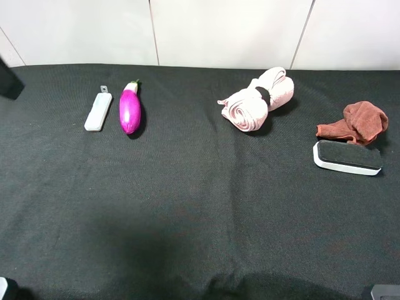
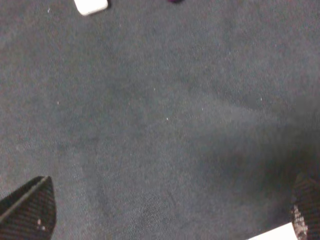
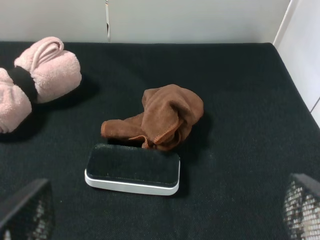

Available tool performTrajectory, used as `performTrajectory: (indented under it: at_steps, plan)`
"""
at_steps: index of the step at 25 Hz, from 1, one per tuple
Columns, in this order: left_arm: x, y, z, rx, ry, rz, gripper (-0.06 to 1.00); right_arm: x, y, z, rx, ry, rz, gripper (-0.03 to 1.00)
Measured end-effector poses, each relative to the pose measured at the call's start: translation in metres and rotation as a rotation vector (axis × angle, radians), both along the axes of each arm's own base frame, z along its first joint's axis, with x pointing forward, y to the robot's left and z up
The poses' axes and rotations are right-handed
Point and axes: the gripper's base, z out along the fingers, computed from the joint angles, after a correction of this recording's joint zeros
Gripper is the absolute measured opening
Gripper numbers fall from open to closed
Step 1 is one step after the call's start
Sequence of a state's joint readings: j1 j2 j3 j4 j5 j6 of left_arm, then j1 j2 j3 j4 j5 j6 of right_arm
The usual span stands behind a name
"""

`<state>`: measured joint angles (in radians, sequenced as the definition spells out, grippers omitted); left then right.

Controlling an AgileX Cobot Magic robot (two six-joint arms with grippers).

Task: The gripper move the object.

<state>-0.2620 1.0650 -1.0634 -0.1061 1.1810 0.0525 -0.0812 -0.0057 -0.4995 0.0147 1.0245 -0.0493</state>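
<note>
Black cloth [image 1: 187,206] covers the table under white wall panels, and by the look of it the task has not begun: the case [image 1: 99,111] lies flat at the far left, just beside the eggplant [image 1: 130,111], with nothing touching it. From the left gripper [image 2: 170,210] it sits well ahead, only its near end [image 2: 91,6] entering the wrist view; the fingertips [image 2: 30,210] stand wide apart over bare cloth. Reaching, gripping and shifting the case all remain. Further right lie the pink towel [image 1: 259,99], the brown rag [image 1: 355,123] and the eraser [image 1: 347,157], the last two ahead of the right gripper [image 3: 165,215], also spread open. Both arms are almost wholly out of the high view, and the left wrist picture is blurred.
</note>
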Motion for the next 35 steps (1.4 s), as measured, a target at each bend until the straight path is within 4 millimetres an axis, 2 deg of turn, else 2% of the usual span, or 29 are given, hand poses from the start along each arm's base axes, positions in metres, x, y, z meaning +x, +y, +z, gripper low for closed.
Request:
performTrajectory:
  at_steps: [5,10,14,18,23,29,35]
  plan:
    - [-0.026,0.007,-0.001,0.006,-0.05,-0.049,0.99,0.0,0.0,0.0,0.0,0.0,0.0,0.69]
    - [-0.071,0.019,0.007,-0.02,-0.187,-0.055,0.99,0.0,0.0,0.0,0.0,0.0,0.0,0.69]
    - [-0.104,0.029,0.002,-0.028,-0.282,-0.051,0.99,0.0,0.0,0.0,0.0,0.0,0.0,0.69]
    - [-0.13,0.041,-0.014,0.005,-0.359,-0.036,0.99,0.0,0.0,0.0,0.0,0.0,0.0,0.69]
    - [-0.142,0.052,-0.044,0.073,-0.415,-0.015,0.99,0.0,0.0,0.0,0.0,0.0,0.0,0.69]
    - [-0.152,0.055,-0.077,0.07,-0.476,0.027,0.99,0.0,0.0,0.0,0.0,0.0,0.0,0.69]
    - [-0.167,0.055,-0.082,0.037,-0.561,0.09,0.99,0.0,0.0,0.0,0.0,0.0,0.0,0.69]
